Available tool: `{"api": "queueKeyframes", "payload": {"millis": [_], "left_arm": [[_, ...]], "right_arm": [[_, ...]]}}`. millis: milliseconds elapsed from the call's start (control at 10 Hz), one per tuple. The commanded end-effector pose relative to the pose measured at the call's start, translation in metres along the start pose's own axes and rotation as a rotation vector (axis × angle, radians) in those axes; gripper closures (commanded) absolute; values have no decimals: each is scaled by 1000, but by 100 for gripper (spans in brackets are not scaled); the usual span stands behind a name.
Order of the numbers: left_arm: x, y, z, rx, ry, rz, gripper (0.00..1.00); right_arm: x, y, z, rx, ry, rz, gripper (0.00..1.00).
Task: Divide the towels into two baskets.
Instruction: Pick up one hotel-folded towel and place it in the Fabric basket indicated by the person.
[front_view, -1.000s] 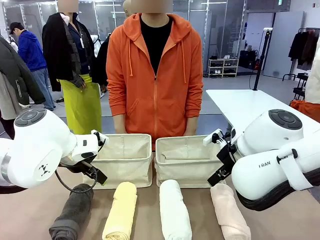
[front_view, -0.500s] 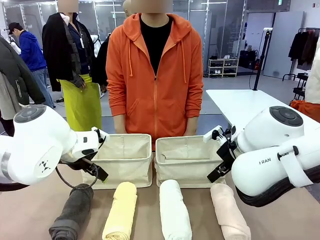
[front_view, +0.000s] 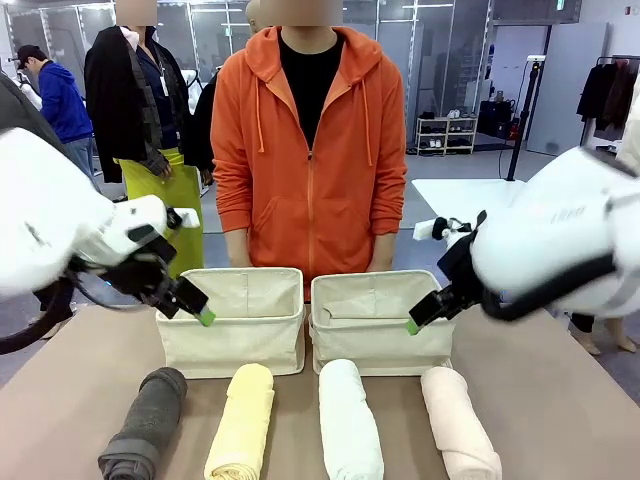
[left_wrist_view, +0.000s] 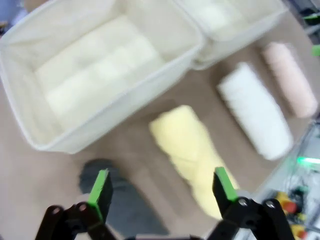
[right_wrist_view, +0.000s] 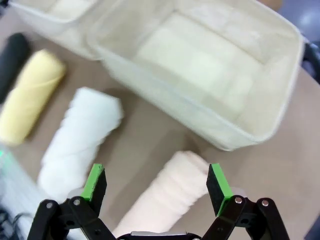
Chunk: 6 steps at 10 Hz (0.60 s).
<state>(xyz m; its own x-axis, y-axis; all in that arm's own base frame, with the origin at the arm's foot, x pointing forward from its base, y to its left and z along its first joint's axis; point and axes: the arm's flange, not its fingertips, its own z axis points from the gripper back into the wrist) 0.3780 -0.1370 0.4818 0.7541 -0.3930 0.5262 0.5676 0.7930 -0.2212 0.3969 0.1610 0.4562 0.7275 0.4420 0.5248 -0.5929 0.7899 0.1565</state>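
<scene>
Across the brown table, at twelve o'clock, one person in an orange hooded top stands just behind the bins. Two glossy white arms come in, the left arm from nine o'clock and the right arm from three.

Two baskets sit side by side at the table's middle, the left basket and the right basket. Both are rectangular beige canvas with soft walls and rolled rims (their inner walls nearly touch).

Four towels lie at six o'clock of the baskets, each a plump terry roll. From nine towards three o'clock they are the dark grey towel, the pale yellow towel, the white towel and the pale pink towel, all apart from one another.

Two black grippers hang above the table. The left gripper has its green-padded fingers spread wide around nothing, over the grey and yellow rolls. The right gripper is equally wide and grips nothing, above the pink roll.
</scene>
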Motion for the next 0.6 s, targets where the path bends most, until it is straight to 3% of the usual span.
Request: {"api": "queueKeyframes", "payload": {"millis": [0,100,300,500], "left_arm": [[-8,34,33,-215,18,81,0],[-13,44,44,-327,-26,123,0],[-39,83,65,-526,-207,276,0],[-85,122,84,-559,-365,431,0]], "right_arm": [[-3,-37,31,264,22,-145,0],[-7,-48,40,368,-3,-202,0],[-27,-82,58,539,-84,-344,0],[-69,-128,87,644,-208,-490,0]]}}
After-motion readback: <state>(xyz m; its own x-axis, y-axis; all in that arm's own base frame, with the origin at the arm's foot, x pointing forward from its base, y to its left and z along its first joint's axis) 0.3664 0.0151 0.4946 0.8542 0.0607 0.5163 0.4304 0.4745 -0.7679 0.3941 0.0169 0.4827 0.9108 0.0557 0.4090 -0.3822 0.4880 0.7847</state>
